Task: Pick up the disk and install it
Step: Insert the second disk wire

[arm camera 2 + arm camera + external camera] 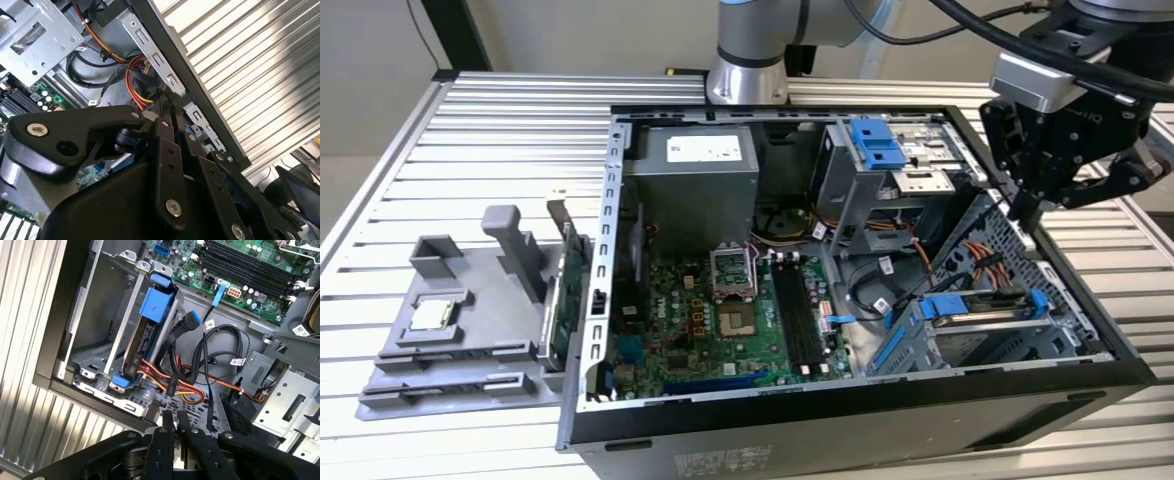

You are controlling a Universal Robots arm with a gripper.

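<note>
The disk [983,304], silver with a blue rail frame, sits in the drive cage at the near corner of the open computer case [854,415], on the exterior view's right. In the first wrist view the disk [148,332] stands edge-on in that cage with its blue rail uppermost and orange and yellow wires beside it. My gripper [1023,220] hangs above the case's right wall, behind the cage and apart from the disk. Its black fingers [164,432] press together with nothing between them, as the second wrist view's gripper [161,120] also shows.
A grey power-supply box [694,170] and the green motherboard [720,320] take up the case's middle. Another blue-fronted bay [878,145] sits at the back. Loose cables [220,335] lie beside the cage. A grey fixture [454,330] holding a small chip stands on the slatted table at the exterior view's left.
</note>
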